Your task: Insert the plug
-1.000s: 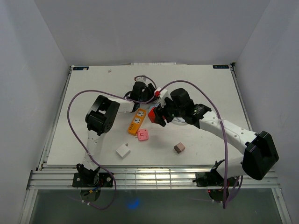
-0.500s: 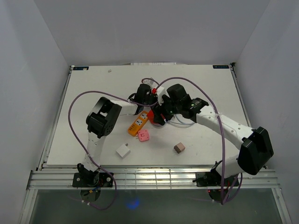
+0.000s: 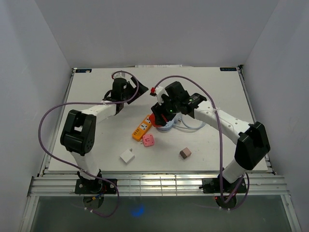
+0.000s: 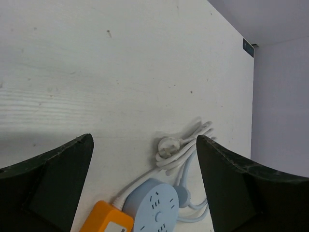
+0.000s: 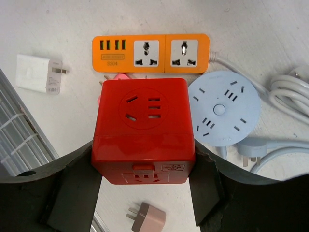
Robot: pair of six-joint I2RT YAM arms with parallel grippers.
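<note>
White tabletop fills the scene, boxed in by pale grey walls on three sides. In the overhead view both arms reach toward the middle of the board.

The left gripper sits at the upper centre-left of the overhead frame. In its wrist view the left gripper is spread wide with nothing between its dark fingers, only bare table. Low in that frame lie a white plug on a looped white cord, the top of a round pale-blue socket hub, and one end of the orange power strip.

The right gripper hangs just right of centre in the overhead view, above the upper end of the orange power strip. In its wrist view the right gripper is clamped on a red cube socket, one finger on each side face, with a round outlet face pointing at the camera. The cube is off the table, and the orange power strip lies across the top of that frame beyond it, apart from the cube. Its two universal outlets and its row of USB ports are open.

A pink plug peeks out from behind the cube's upper left corner. The round blue hub lies to the right of the cube, with the coiled cord at the right edge. A white adapter rests at the left edge and a brown-pink adapter at the bottom.
</note>
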